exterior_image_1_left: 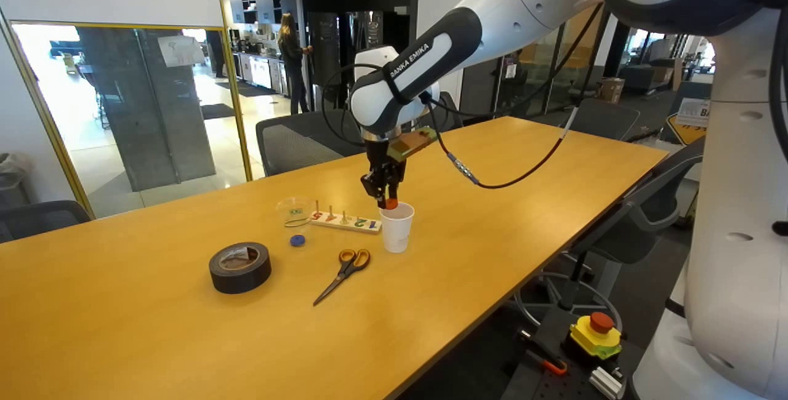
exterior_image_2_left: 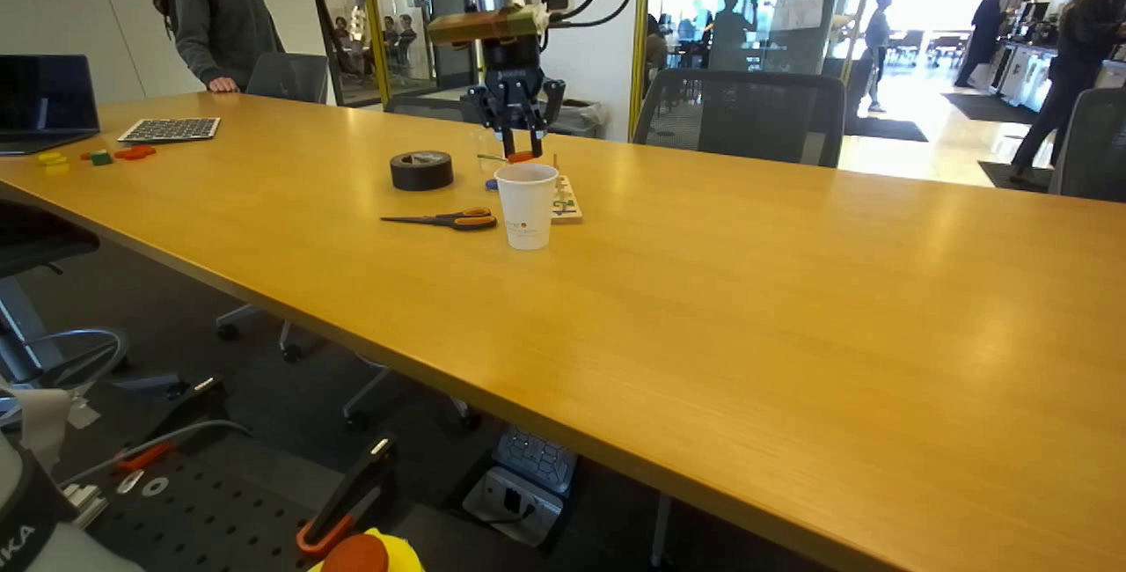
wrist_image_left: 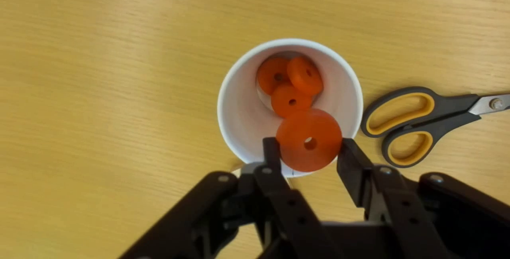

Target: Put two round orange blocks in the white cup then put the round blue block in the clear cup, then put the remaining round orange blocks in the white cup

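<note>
in the wrist view the gripper point(wrist_image_left: 308, 144) pinches one round orange block point(wrist_image_left: 309, 129) by its edges, flat face up, the hole running roughly up and down. the block hangs over the mouth of the white cup point(wrist_image_left: 240, 109) but off centre, overlapping the rim on the gripper's own side. the release seems to turn on that offset: a small shift toward the cup's middle should make the drop safer, since the rim is what the block could catch. three orange blocks point(wrist_image_left: 289, 91) lie heaped inside the cup. the scissors point(wrist_image_left: 454, 103) rest with their handles just beside it.

in an exterior view the cup stands upright on the table point(exterior_image_1_left: 184, 338), and the held block is over the side of the mouth nearest the numbered peg board point(exterior_image_1_left: 348, 223). the round blue block point(exterior_image_1_left: 297, 240) lies near the clear cup point(exterior_image_1_left: 294, 208), outside it as far as i can see, so that step looks undone. the tape roll point(exterior_image_1_left: 241, 280) is well apart.

in an exterior view the held block shows just above the far rim. small yellow, green and red-orange pieces point(exterior_image_2_left: 136, 152) lie well apart, near a laptop point(exterior_image_2_left: 44, 101); their shapes are too small to tell.
</note>
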Robot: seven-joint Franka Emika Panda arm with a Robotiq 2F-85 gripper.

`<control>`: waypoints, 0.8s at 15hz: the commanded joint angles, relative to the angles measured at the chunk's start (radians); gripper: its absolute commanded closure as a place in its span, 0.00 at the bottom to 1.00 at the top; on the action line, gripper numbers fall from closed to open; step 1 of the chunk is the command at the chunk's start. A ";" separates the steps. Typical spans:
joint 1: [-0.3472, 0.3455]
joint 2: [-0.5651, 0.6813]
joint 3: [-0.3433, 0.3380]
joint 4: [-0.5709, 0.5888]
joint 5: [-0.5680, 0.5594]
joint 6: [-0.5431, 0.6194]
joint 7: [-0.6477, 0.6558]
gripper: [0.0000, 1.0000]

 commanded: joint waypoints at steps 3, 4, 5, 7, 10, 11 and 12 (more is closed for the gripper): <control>-0.014 -0.043 -0.005 -0.040 0.005 -0.010 0.035 0.78; -0.017 -0.041 -0.005 -0.040 0.012 -0.015 0.034 0.34; -0.019 -0.041 -0.005 -0.042 0.015 -0.015 0.034 0.33; -0.023 -0.053 -0.003 -0.052 0.023 -0.018 0.025 0.19; -0.024 -0.115 0.002 -0.093 0.038 -0.035 0.013 0.01; -0.026 -0.150 0.005 -0.113 0.054 -0.057 -0.005 0.00; -0.025 -0.188 0.007 -0.131 0.065 -0.091 -0.018 0.00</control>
